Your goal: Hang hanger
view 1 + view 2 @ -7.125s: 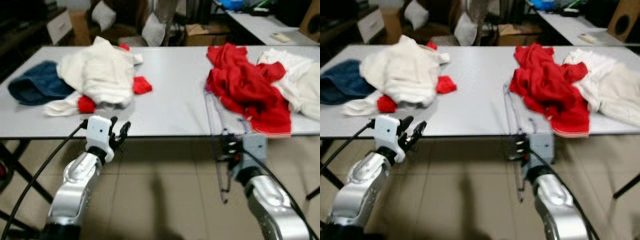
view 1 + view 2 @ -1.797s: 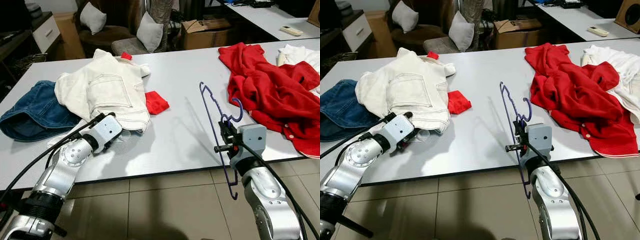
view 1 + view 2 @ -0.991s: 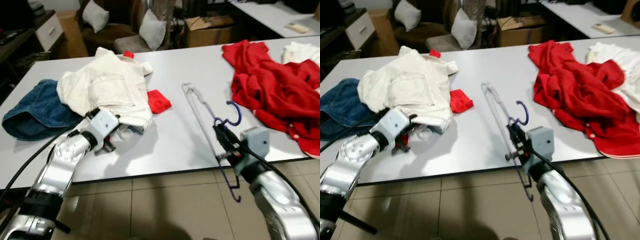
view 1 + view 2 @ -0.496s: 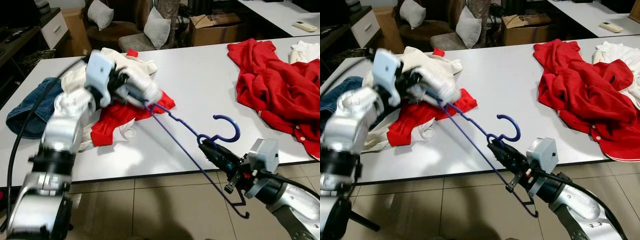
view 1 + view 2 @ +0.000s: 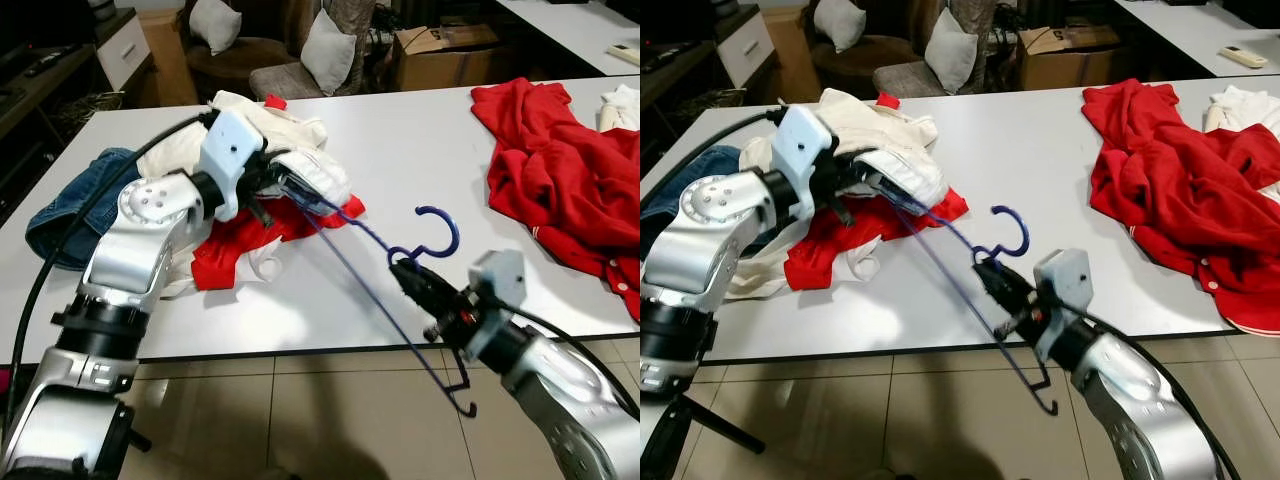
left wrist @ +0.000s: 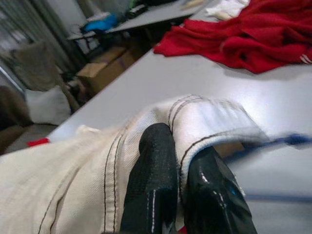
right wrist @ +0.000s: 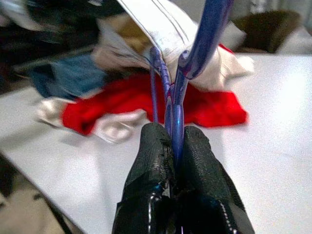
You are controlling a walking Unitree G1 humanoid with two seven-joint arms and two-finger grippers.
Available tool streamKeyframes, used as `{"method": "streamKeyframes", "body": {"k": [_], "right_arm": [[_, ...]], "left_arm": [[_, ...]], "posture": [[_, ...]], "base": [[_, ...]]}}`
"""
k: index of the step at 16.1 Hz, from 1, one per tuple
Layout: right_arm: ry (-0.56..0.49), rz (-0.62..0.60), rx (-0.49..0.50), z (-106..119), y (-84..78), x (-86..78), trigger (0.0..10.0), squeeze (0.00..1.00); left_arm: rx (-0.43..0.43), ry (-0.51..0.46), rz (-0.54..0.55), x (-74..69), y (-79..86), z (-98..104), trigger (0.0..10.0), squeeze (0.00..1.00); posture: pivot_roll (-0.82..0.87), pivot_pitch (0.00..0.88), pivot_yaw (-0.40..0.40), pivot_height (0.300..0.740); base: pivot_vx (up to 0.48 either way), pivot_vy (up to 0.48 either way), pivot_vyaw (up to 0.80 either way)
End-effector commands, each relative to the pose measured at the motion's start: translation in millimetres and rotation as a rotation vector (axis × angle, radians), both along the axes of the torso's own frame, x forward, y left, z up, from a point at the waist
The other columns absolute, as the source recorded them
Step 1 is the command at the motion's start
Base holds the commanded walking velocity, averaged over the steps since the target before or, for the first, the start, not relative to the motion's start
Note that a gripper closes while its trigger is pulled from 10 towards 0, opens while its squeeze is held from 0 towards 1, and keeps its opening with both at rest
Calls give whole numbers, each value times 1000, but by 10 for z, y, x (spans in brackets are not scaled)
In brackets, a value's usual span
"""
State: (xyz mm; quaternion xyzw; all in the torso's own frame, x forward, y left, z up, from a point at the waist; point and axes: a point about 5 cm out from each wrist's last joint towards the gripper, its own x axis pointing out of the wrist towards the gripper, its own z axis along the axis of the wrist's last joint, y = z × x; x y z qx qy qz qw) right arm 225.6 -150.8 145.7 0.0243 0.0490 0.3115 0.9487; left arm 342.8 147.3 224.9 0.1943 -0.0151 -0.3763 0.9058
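A purple wire hanger [image 7: 207, 29] slants low over the white table [image 5: 420, 140], hook [image 5: 456, 232] upward. My right gripper [image 5: 405, 272] is shut on its neck just below the hook, near the table's front edge. The hanger's far end reaches into the raised waistband of cream-white trousers [image 5: 310, 170]. My left gripper [image 5: 262, 185] is shut on that waistband [image 6: 204, 117] and holds it lifted off the table. A red garment [image 5: 235, 245] lies flat under the lifted trousers.
Blue jeans [image 5: 70, 205] lie at the table's left end. A crumpled red shirt [image 5: 560, 170] and a white cloth [image 5: 625, 100] lie at the right. Behind the table stand chairs with cushions [image 5: 330, 60] and a cardboard box [image 5: 440, 55]. Tiled floor lies before the table.
My left gripper took the trousers' waistband and lifted it, uncovering the red garment. My right gripper tipped the hanger from upright to slanting and pushed its far end into the waistband.
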Motion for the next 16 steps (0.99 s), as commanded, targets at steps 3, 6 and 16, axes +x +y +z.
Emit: {"method": "streamKeyframes", "body": {"k": [3,6,16], "right_arm": [[-42,-291,-23,58,-287,295,10000,0],[-326,-377,241,705,-467,371,10000,0],[-59,318,156,370,65,-346,10000,0]], "left_arm": [[128,-3,-57,-84,35,-4,0,0],[-25,-202,-2,2,88,461,0,0],[-181,-64,254,295,123,422,0,0]], "posture": [[-114,0,91,740],[-119,0,88,740],[-128,0,111,740]], "base": [[0,0,0],[0,0,0],[0,0,0]]}}
